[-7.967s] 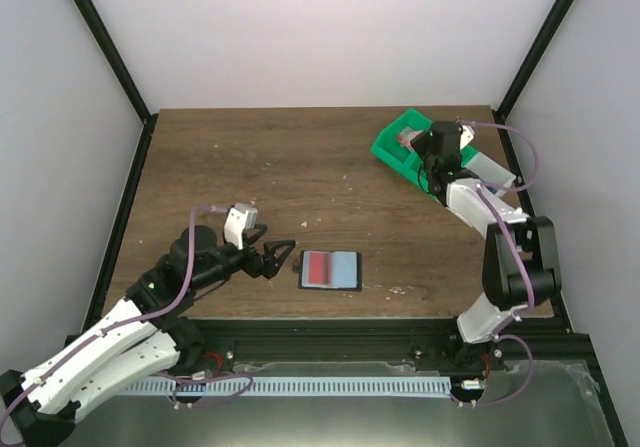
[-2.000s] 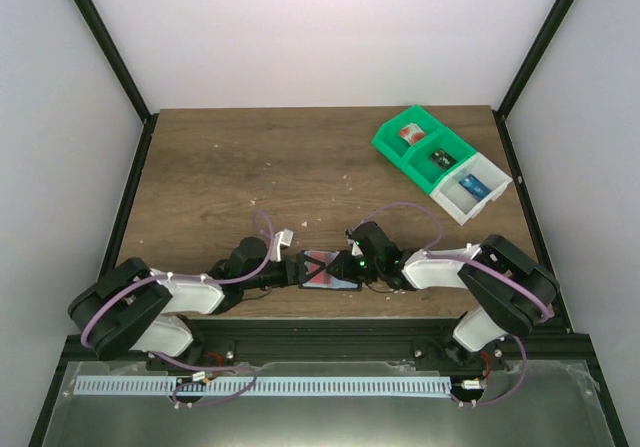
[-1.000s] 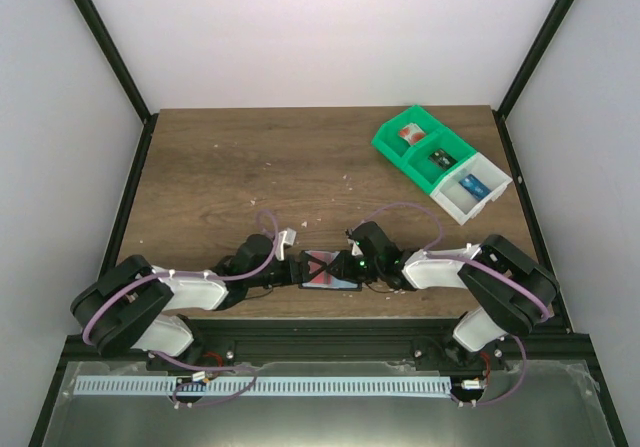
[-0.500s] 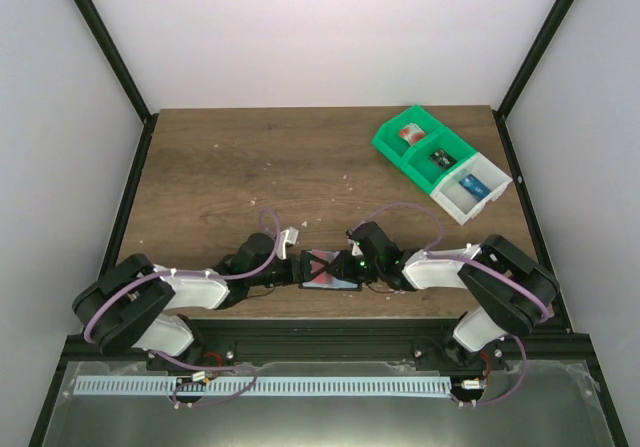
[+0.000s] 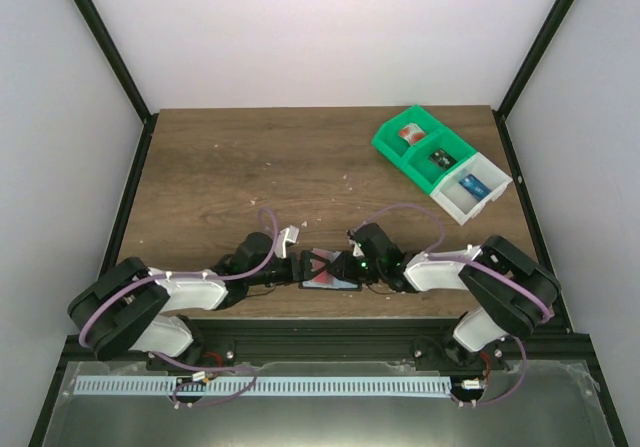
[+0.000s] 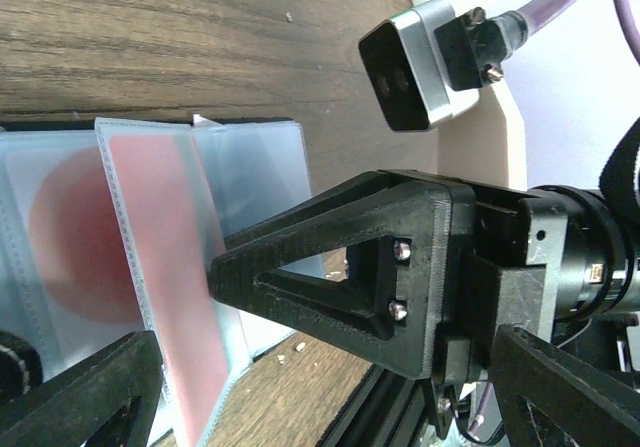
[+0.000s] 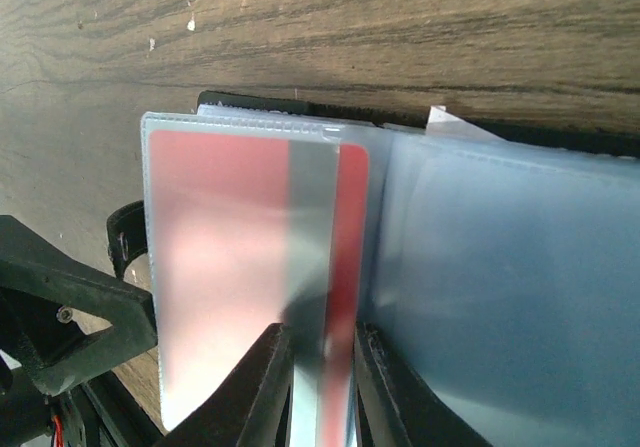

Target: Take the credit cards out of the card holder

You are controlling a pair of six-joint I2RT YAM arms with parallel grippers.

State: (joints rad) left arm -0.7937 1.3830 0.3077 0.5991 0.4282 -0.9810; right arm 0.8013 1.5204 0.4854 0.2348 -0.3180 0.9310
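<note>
at the table's near edge, the card holder (image 5: 330, 273) lies open. the right gripper (image 7: 318, 345) has come over from the bins (image 5: 386, 151) and now pinches the red card (image 7: 230, 257), its leaf lifted. the left gripper (image 5: 293, 267), spread wide, holds nothing. extraction looks just begun.

Two arms, left arm (image 5: 185, 292) and right arm (image 5: 440, 267); near, one holder (image 7: 500, 267) showing two cards, a red card (image 7: 230, 267) and a red-circle card (image 6: 60, 227); far right, two bins, green bin (image 5: 400, 167) and white bin (image 5: 448, 205), with three small items (image 5: 438, 157) inside
</note>
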